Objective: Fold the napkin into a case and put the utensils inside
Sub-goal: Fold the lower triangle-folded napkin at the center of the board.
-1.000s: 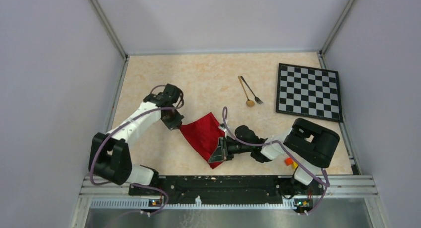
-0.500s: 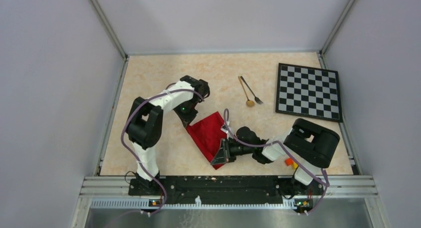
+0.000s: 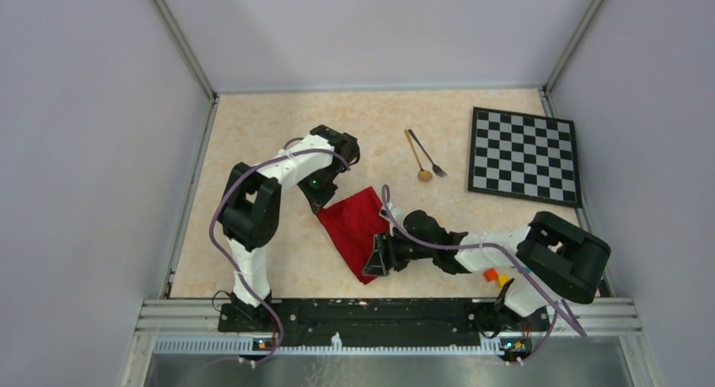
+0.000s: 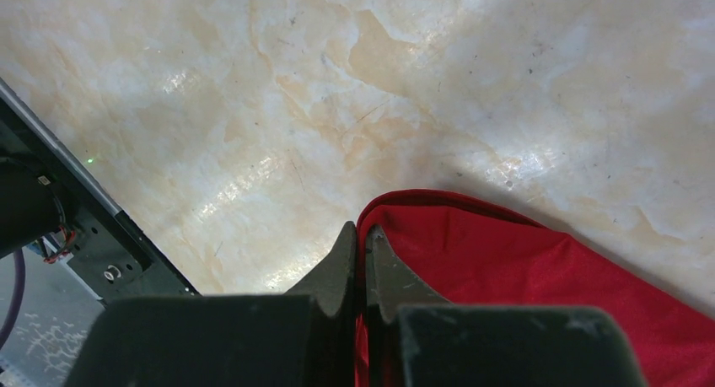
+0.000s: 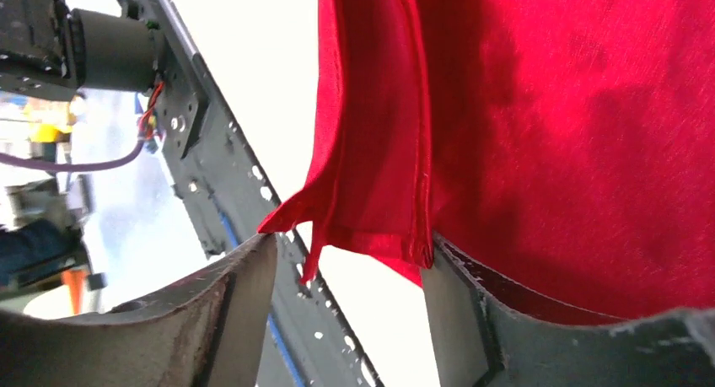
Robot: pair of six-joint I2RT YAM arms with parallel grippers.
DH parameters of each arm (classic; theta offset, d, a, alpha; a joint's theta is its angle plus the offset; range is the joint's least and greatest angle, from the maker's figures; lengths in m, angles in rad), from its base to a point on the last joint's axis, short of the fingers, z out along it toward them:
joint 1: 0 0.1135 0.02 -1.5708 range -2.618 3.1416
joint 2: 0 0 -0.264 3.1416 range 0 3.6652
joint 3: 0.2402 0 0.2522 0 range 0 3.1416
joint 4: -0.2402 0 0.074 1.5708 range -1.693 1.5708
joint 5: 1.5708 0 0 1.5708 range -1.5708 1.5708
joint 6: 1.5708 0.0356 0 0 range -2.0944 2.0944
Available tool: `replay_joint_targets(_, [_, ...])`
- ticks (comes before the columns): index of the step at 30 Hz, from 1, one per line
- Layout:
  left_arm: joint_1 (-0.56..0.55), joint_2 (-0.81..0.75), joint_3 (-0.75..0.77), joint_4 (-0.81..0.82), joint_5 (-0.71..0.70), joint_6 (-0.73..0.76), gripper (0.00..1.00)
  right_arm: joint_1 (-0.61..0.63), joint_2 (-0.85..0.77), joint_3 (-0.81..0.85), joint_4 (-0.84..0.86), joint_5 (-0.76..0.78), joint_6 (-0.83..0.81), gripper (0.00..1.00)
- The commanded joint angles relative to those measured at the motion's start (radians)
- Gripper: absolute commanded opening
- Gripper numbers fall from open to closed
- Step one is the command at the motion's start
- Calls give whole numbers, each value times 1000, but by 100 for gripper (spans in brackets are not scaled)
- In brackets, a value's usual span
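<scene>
The deep-red napkin [image 3: 354,223] lies folded in the middle of the table. My left gripper [image 3: 323,203] is shut on its far-left corner, and the left wrist view shows the red edge [image 4: 438,235] pinched between the closed fingers. My right gripper [image 3: 377,260] stands open at the near corner, with the layered cloth corner [image 5: 371,227] hanging loose between its spread fingers [image 5: 244,294]. The gold spoon [image 3: 418,161] and dark fork [image 3: 430,156] lie side by side farther back, right of centre, apart from both grippers.
A black-and-white checkered board [image 3: 524,155] lies at the back right. Small orange and yellow blocks [image 3: 494,276] sit by the right arm's base. The metal rail [image 3: 379,311] runs along the near edge.
The left arm swung right with its napkin corner, shifting the cloth slightly. The right gripper has opened and let go of the near corner, and its arm has shifted right.
</scene>
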Motion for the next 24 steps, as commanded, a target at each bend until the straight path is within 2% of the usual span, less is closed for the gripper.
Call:
replay_joint_targets(1, [4,1,36,-24,-15,29,0,28,-42,84,-25,143,-160,65])
replay_joint_targets(9, [3,-11,35,-24,3,77,0,38,18,250,-70,355,-292,74])
replay_joint_targets(16, [1,-24,44,-24,26,104,0,36,136,381,33,343,-398,75])
replay_joint_targets(24, [3,-32,57,-17,63,131,0,48,289,477,46,257,-454,73])
